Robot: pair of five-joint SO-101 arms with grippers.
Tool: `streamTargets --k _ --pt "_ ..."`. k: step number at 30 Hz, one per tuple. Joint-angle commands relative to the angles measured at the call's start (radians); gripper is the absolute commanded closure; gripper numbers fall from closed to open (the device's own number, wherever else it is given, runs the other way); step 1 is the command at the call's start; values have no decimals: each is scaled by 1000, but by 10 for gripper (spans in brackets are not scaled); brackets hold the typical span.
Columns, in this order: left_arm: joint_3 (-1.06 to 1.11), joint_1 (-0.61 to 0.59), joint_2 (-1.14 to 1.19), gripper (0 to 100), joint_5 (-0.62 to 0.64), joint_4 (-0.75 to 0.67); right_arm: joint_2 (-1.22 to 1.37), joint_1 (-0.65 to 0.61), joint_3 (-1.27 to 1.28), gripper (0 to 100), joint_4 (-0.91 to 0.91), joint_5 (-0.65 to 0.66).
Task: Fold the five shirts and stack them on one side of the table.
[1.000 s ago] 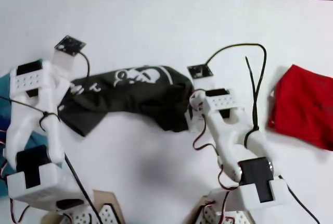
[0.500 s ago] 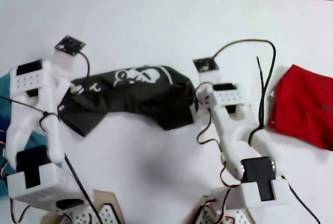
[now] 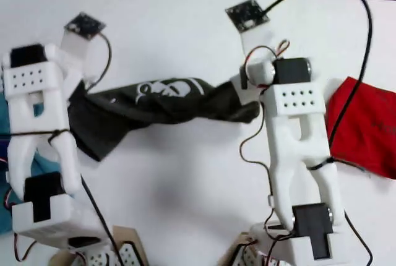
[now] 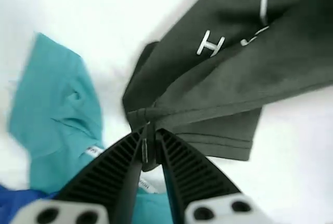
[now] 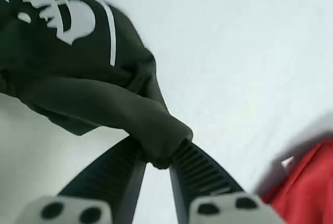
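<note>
The black shirt [image 3: 167,102], soft and light (it bunches wherever unsupported), stretches above the table [image 3: 185,25] between the left gripper [image 4: 148,139] and right gripper [image 5: 158,156], each pinching gathered cloth, so opposite edges seem the surest holds.

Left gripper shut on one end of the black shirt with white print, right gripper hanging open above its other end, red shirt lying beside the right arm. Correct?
Not quite. The right gripper is shut on the other end of the black shirt with white print, as the right wrist view shows. The left gripper and the red fabric shirt are as stated.
</note>
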Motion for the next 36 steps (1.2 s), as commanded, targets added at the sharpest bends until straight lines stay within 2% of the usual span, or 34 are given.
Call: streamTargets --k 1,4,11,17,20,26,36 --pt "-229 40 -14 976 5 149 -56 15 -89 978 -30 8" --pt "-384 64 -14 976 5 227 -59 42 -175 978 -111 8" --pt "-562 103 -135 976 0 227 -65 136 -414 978 -113 8" --pt "-573 153 -327 976 3 227 -130 196 -621 978 -53 9" --pt "-575 155 -408 976 3 226 -182 222 -687 979 -47 57" --pt "-575 155 -531 976 5 226 -274 292 -697 979 -10 94" --pt "-573 149 -692 976 3 206 -447 302 -700 979 28 86"
